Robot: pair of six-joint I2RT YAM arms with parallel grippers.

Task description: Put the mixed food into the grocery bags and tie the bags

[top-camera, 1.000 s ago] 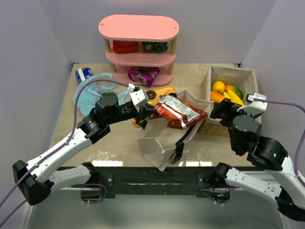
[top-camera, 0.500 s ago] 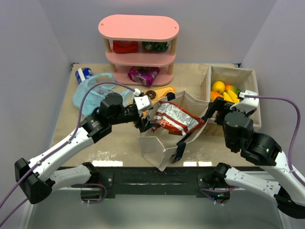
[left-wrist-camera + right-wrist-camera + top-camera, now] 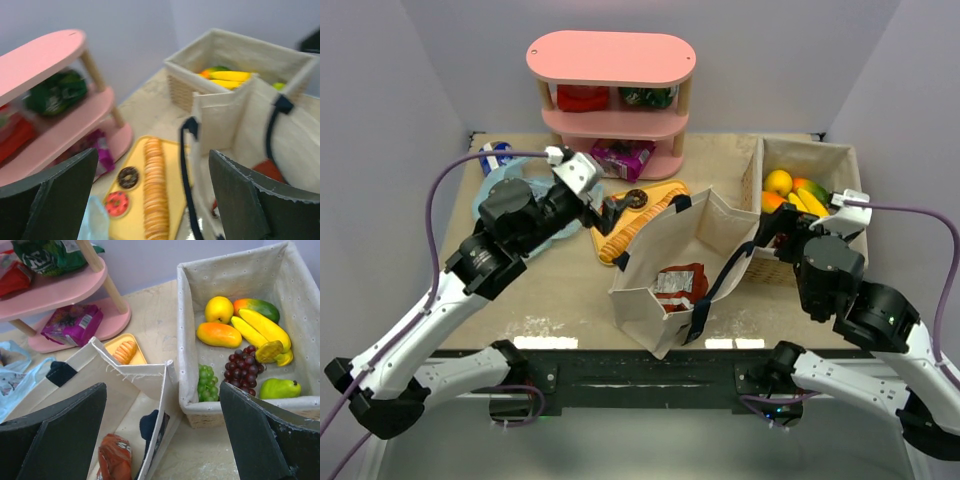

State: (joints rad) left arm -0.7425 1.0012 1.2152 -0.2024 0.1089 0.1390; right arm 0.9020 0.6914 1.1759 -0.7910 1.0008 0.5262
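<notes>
A red-and-silver crisp bag (image 3: 678,285) (image 3: 115,460) lies at the bottom of the open cream cloth tote (image 3: 665,235) (image 3: 135,377) in mid-table. My left gripper (image 3: 600,212) (image 3: 154,160) hangs open and empty above the yellow tray (image 3: 665,192), left of the tote. On the tray sit a chocolate doughnut (image 3: 128,177) and a pink one (image 3: 116,204). A light-blue plastic grocery bag (image 3: 505,200) (image 3: 15,380) lies crumpled at the left. My right gripper (image 3: 775,235) (image 3: 162,390) is open and empty over the tote's right edge. Bananas (image 3: 260,327) lie in the basket.
The lined wicker basket (image 3: 840,160) (image 3: 182,340) holds fruit at the right, touching the tote. A sliced loaf (image 3: 155,190) lies on the tray. The pink shelf (image 3: 610,55) at the back holds packets, a purple one (image 3: 622,157) lowest. A blue can (image 3: 495,152) stands far left.
My left gripper opened and let go of the crisp bag, which dropped into the tote. The left arm then drew back up and to the left. The right gripper stayed open.
</notes>
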